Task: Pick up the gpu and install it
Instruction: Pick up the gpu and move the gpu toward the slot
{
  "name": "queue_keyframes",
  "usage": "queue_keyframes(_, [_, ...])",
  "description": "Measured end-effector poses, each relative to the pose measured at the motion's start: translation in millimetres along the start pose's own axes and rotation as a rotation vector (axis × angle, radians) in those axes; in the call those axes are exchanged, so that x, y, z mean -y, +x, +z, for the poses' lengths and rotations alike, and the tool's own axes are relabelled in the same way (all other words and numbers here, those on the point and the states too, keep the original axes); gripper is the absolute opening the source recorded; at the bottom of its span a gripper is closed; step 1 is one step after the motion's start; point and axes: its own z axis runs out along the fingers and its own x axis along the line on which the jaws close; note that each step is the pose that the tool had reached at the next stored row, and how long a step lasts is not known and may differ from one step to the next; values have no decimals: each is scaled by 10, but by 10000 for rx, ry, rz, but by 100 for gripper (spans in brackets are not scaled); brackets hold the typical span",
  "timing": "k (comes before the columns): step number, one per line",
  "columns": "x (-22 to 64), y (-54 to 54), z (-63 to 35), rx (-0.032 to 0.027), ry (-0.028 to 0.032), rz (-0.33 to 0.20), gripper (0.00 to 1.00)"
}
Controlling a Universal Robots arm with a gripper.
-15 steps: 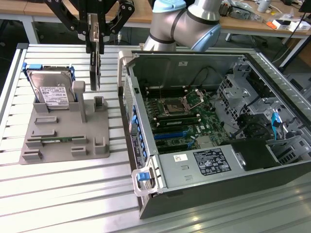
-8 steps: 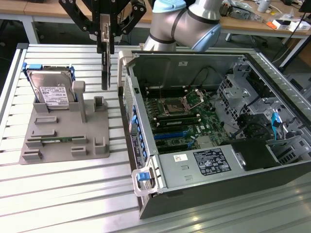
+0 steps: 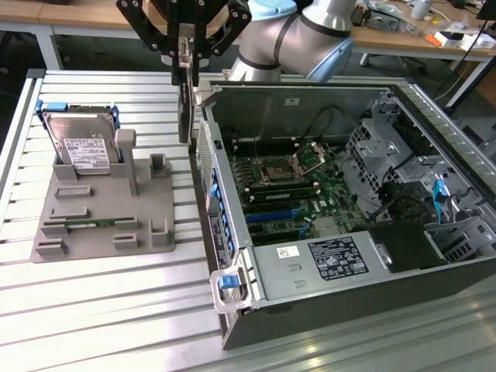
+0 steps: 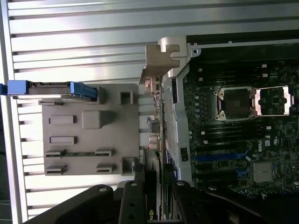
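Hanging edge-on from the black, angular two-fingered gripper (image 3: 184, 63) is the gpu (image 3: 184, 110), a flat dark circuit card with a silver metal end bracket. It is held upright, and in the exterior view it reads as a thin dark slab. The fingers are drawn narrow and clamped on the card's upper edge, so the card sits directly beneath them.

In the wrist view the gripper (image 4: 156, 198) looks down along the gpu (image 4: 158, 60), whose notched, bent bracket end is farthest from the fingers. The card hovers above the ribbed aluminium table (image 3: 93, 310), between a matte grey moulded plastic fixture (image 3: 101, 232) and the sheet-metal wall of the open dark computer case (image 3: 310, 267), just beside that wall.

Inside the case lies a green motherboard (image 3: 302, 186) with blue slots (image 3: 271, 215). A silver hard drive with a white label (image 3: 81, 143) stands tilted in the fixture.
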Motion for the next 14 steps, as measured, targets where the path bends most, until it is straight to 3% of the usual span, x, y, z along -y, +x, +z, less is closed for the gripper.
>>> queue_keyframes(14, [-20,-259,7,0,4,0,27])
